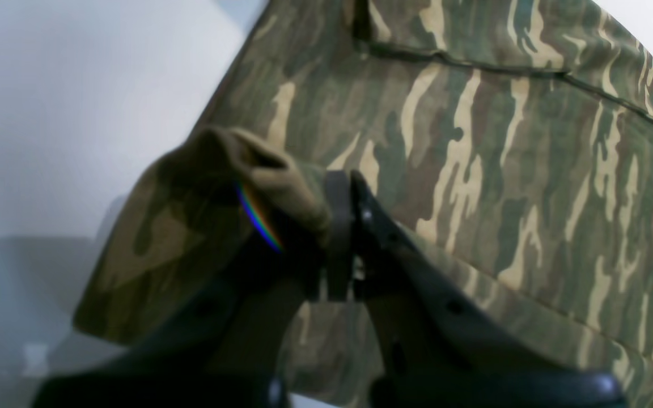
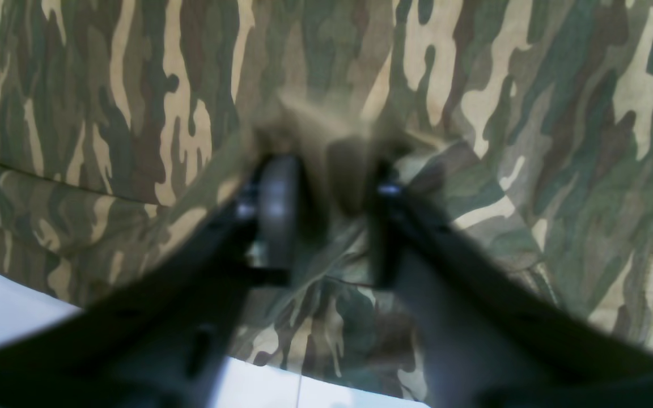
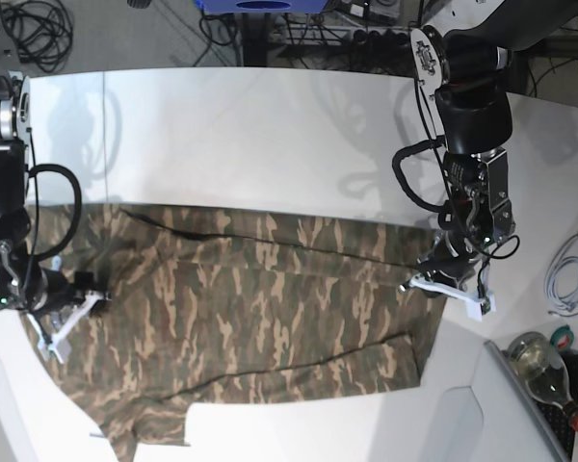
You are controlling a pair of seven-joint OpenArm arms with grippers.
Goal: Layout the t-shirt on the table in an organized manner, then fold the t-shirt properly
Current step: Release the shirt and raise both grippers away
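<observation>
T-shirt (image 3: pixel 260 318) between 2 grippers on table (image 3: pixel 270 144).

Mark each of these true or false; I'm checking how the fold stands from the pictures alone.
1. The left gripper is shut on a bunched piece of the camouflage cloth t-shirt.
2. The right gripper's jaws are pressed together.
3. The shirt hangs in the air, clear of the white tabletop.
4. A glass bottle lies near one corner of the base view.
1. True. The left gripper pinches a raised fold of the camouflage cloth t-shirt.
2. False. The right gripper shows a clear gap between its jaws, with cloth below.
3. False. The shirt lies spread on the white tabletop.
4. True. The glass bottle lies at the lower right of the base view.
</observation>
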